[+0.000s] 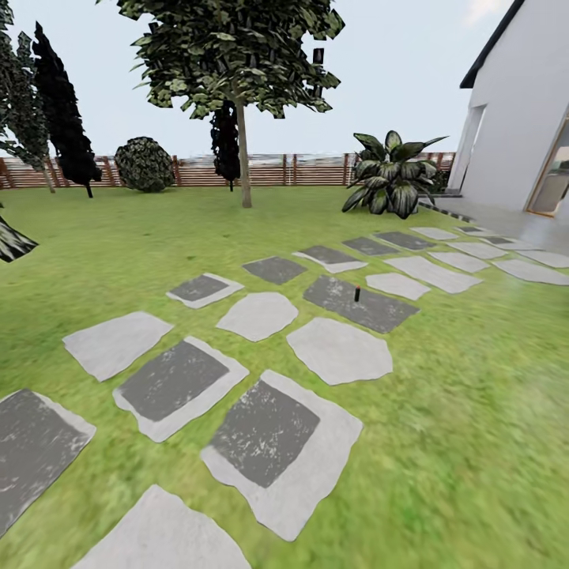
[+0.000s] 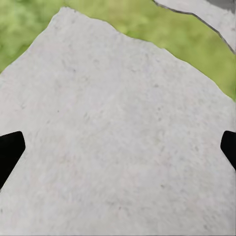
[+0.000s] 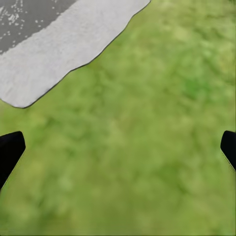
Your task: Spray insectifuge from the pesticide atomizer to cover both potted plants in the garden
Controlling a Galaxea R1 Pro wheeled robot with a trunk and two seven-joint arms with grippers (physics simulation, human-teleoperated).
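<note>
The slim dark pesticide atomizer [image 1: 357, 294] stands upright on a dark grey stepping stone [image 1: 371, 310], near its middle, amid green lawn [image 1: 442, 442].

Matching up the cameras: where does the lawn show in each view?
Head: lawn surrounds the stones.
Left wrist: lawn strip past a pale stone.
Right wrist: lawn beside a dark-centred stone.
Shared landmark: the pale-edged stones.

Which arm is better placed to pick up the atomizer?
Right, marginally: the atomizer stands far ahead, right of centre, on a dark stepping stone. Both pincers, left and right, are open and empty.
</note>
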